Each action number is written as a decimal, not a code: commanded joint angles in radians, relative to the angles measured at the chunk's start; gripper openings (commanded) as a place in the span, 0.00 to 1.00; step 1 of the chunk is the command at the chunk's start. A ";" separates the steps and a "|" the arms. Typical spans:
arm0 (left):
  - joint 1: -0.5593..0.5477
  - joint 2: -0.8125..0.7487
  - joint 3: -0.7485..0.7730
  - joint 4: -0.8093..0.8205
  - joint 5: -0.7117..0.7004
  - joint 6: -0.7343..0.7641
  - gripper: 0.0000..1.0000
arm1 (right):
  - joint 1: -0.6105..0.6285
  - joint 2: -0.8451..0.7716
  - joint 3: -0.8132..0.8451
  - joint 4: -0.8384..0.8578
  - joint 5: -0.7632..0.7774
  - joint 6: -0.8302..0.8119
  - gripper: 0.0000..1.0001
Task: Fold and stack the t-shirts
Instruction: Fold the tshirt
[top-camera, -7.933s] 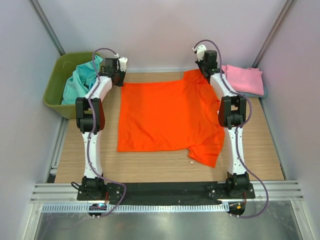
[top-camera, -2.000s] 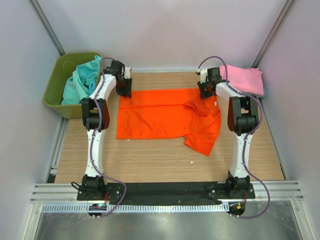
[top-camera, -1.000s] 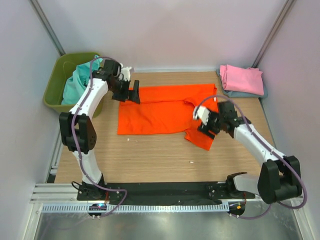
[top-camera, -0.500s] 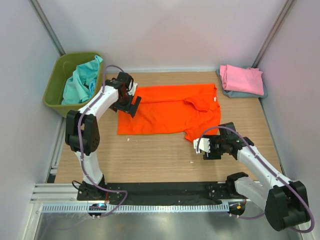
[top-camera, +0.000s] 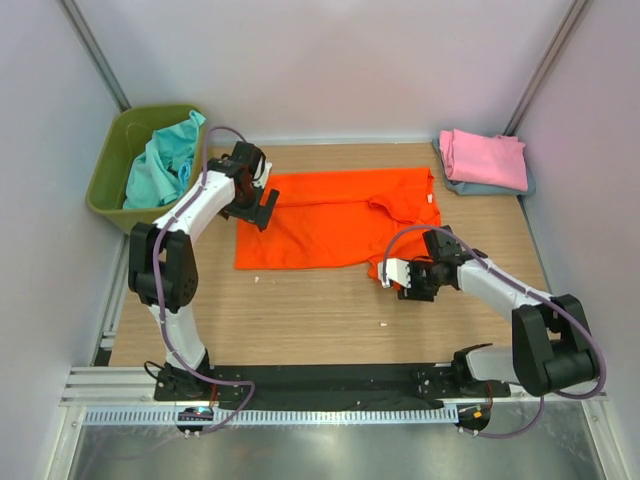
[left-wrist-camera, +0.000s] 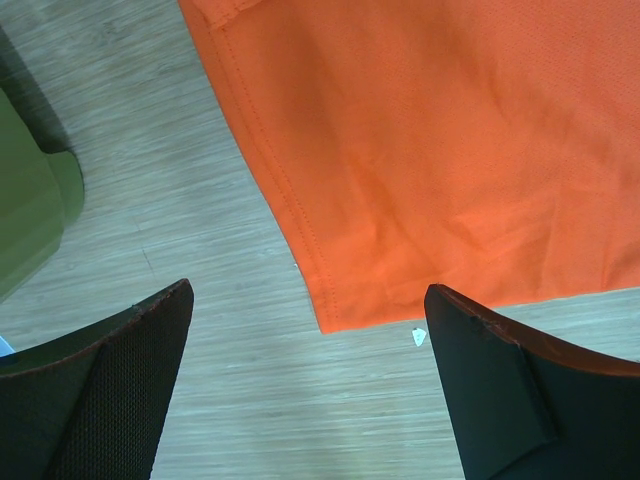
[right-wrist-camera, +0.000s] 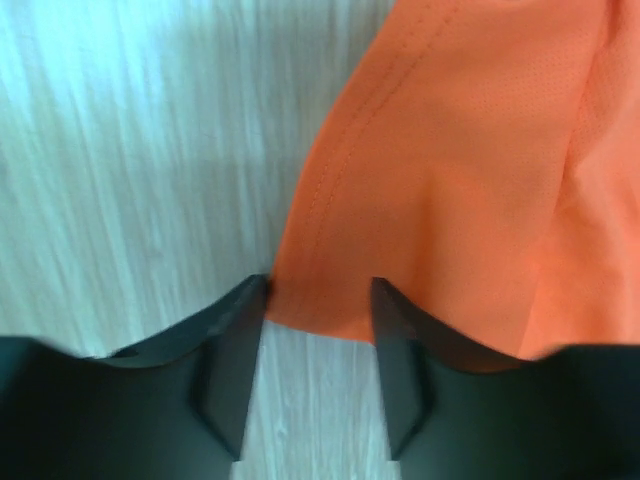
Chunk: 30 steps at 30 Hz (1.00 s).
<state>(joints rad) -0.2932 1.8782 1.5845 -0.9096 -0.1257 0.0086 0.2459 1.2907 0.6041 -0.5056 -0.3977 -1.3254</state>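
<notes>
A bright orange t-shirt (top-camera: 330, 220) lies on the table, folded to a long band, one sleeve (right-wrist-camera: 450, 180) hanging toward the front right. My right gripper (top-camera: 405, 280) is low at that sleeve. In the right wrist view its jaws (right-wrist-camera: 318, 305) stand partly apart on either side of the sleeve's corner, with wood showing between them. My left gripper (top-camera: 264, 208) hovers wide open over the shirt's left hem, whose corner (left-wrist-camera: 335, 300) lies between the fingers (left-wrist-camera: 110, 380). At the back right a folded pink t-shirt (top-camera: 487, 157) rests on a grey-blue one (top-camera: 525, 186).
An olive-green bin (top-camera: 110, 175) at the back left holds teal t-shirts (top-camera: 160, 160). A small white scrap (left-wrist-camera: 419, 338) lies on the wood by the hem corner, another (top-camera: 383, 323) near the front. Grey walls close in both sides.
My right gripper has moved down and toward the front, to the sleeve corner, and its jaws have narrowed. The left gripper has risen and opened wide.
</notes>
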 joint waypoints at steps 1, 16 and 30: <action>0.002 -0.016 0.016 0.017 -0.022 0.008 0.98 | 0.003 0.048 0.029 -0.016 0.045 0.000 0.48; 0.041 -0.103 -0.202 -0.075 0.122 -0.032 0.84 | 0.003 -0.076 0.207 -0.159 0.051 0.129 0.01; 0.147 0.053 -0.150 -0.106 0.241 -0.018 0.50 | 0.012 -0.044 0.270 -0.125 0.071 0.187 0.01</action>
<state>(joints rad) -0.1558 1.8992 1.4082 -0.9886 0.0486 -0.0181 0.2497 1.2427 0.8276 -0.6521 -0.3325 -1.1629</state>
